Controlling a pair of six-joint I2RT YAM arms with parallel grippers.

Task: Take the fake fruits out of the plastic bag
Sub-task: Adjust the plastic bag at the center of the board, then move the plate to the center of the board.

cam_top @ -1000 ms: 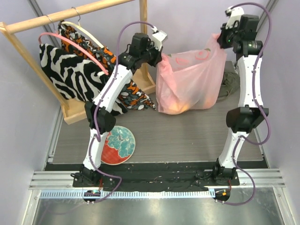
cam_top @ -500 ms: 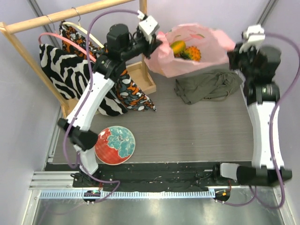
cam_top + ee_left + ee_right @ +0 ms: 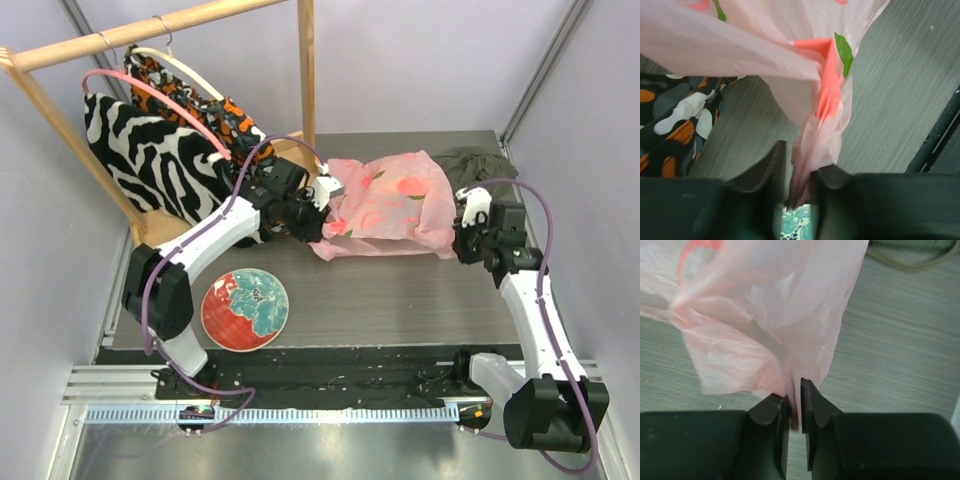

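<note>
The pink plastic bag (image 3: pixel 395 205) lies low and spread out across the middle of the table, stretched between my two grippers. My left gripper (image 3: pixel 318 222) is slightly open around a bunched corner of the bag at its left end; the left wrist view shows the gathered film (image 3: pixel 815 135) running down between the jaws of the left gripper (image 3: pixel 799 172). My right gripper (image 3: pixel 462 235) is slightly open around the bag's right edge, and the right wrist view shows thin film (image 3: pixel 765 315) in the right gripper (image 3: pixel 795 395). The fake fruits are hidden; none shows.
An olive-green cloth (image 3: pixel 480 160) lies behind the bag at the back right. A red-and-teal plate (image 3: pixel 245 310) sits at the near left. A wooden rack (image 3: pixel 150 30) with zebra and orange patterned clothes (image 3: pixel 150 160) fills the left side.
Both arms have dropped from high at the back down to low above the table. The bag went from held up with fruits showing in its mouth to lying spread on the table, fruits unseen.
</note>
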